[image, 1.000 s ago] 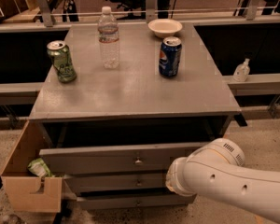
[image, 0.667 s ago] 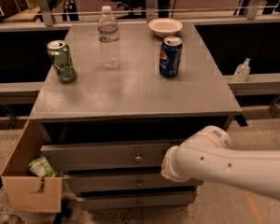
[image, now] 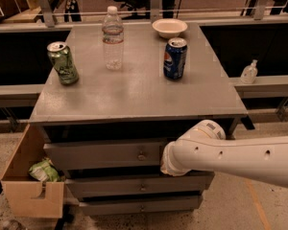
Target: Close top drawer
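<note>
My gripper (image: pixel 165 164), masked by its white wrist (image: pixel 192 150), sits at the wide grey wooden top drawer (image: pixel 96 155), right of its small metal knob (image: pixel 142 155); I cannot tell its grip.

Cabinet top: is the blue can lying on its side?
No, the blue can stands upright on the cabinet top; the gripper is lower, at the top drawer front.

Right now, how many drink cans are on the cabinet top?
2: green can at the left edge; blue can right of centre, before the bowl. None look hidden. Gripper sits at the top drawer front, right of its knob.
</note>
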Controlling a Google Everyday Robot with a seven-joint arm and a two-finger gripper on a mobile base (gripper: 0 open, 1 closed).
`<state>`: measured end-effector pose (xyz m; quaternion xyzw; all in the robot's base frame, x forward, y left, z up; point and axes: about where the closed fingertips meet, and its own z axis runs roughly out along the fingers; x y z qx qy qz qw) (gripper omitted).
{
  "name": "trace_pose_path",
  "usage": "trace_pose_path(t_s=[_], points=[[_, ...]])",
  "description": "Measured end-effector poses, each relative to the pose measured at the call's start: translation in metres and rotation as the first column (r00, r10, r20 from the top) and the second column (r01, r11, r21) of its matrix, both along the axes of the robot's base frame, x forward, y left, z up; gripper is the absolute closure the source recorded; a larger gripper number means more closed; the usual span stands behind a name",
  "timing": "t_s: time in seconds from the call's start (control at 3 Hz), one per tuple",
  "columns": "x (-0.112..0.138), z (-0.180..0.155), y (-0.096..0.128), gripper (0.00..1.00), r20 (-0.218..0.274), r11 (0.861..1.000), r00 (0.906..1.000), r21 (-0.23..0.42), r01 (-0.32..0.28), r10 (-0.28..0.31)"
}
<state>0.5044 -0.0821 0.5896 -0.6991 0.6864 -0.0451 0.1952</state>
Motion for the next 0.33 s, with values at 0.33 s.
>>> trace_pose_path(t_s=[0.33], points=[[0.0174,-0.0055,0.0048,1.0,0.003,1.0,0.9999,0.005,-0.013,0.013]])
